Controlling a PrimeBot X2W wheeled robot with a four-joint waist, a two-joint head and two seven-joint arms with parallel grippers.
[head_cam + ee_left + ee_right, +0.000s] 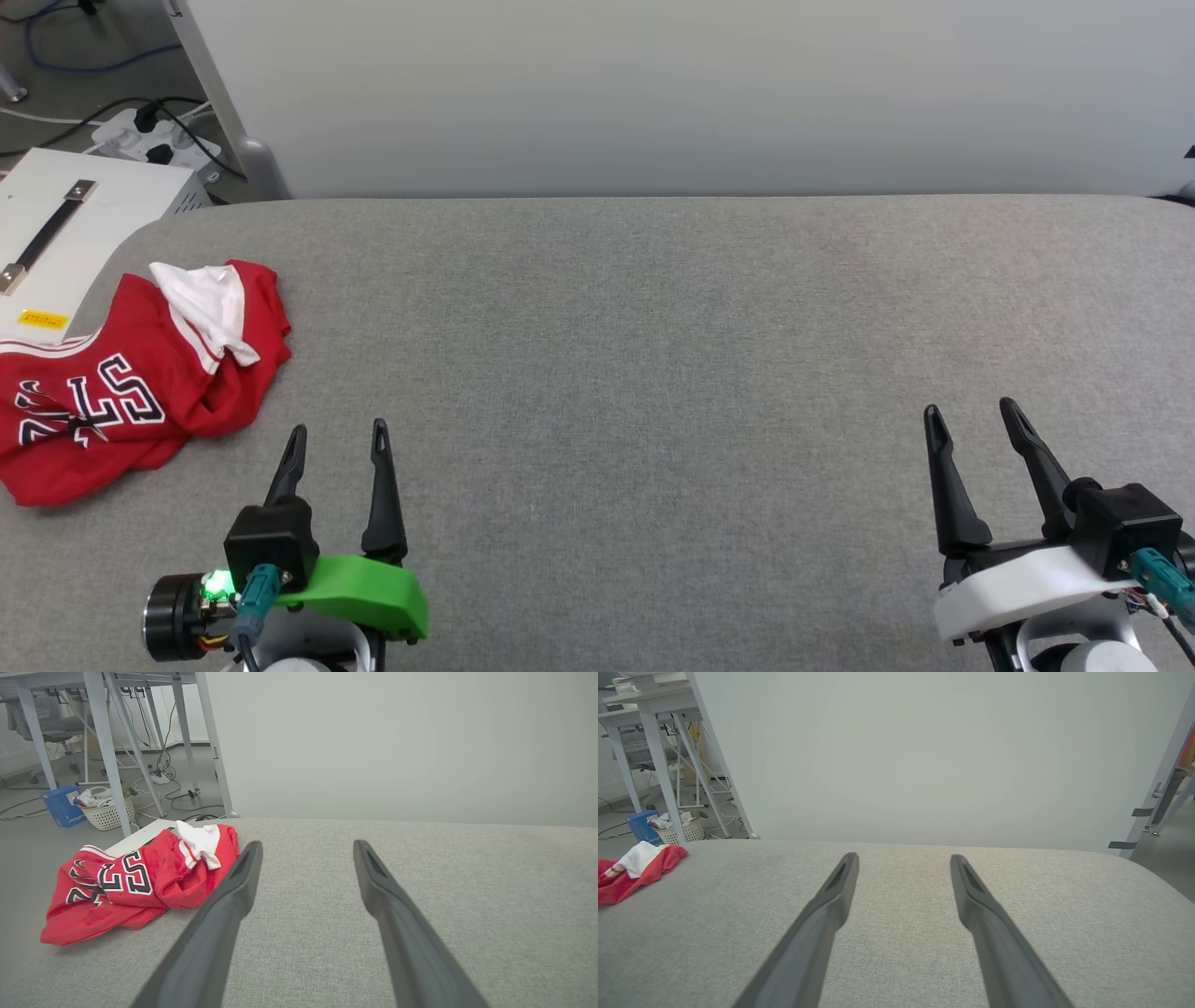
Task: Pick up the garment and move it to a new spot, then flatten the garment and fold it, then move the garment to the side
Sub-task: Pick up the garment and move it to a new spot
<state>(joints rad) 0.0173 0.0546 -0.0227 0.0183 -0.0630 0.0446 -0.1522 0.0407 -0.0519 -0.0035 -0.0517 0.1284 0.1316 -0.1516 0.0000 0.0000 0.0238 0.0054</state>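
The garment [121,383], a red jersey with a white sleeve on top and black white-outlined figures, lies crumpled at the left edge of the grey padded surface [653,373]. It also appears left of centre in the left wrist view [135,882] and at the far left of the right wrist view [630,872]. My left gripper [338,439] is open, just right of and nearer than the garment, touching nothing. At the lower right my right gripper [971,415] is open too, far from the garment.
A white box with a black handle [65,224] sits beyond the surface's left edge beside the garment. Cables and a power strip [149,140] lie on the floor behind. A pale partition [653,93] stands along the back edge. Table legs and a basket [105,809] are further left.
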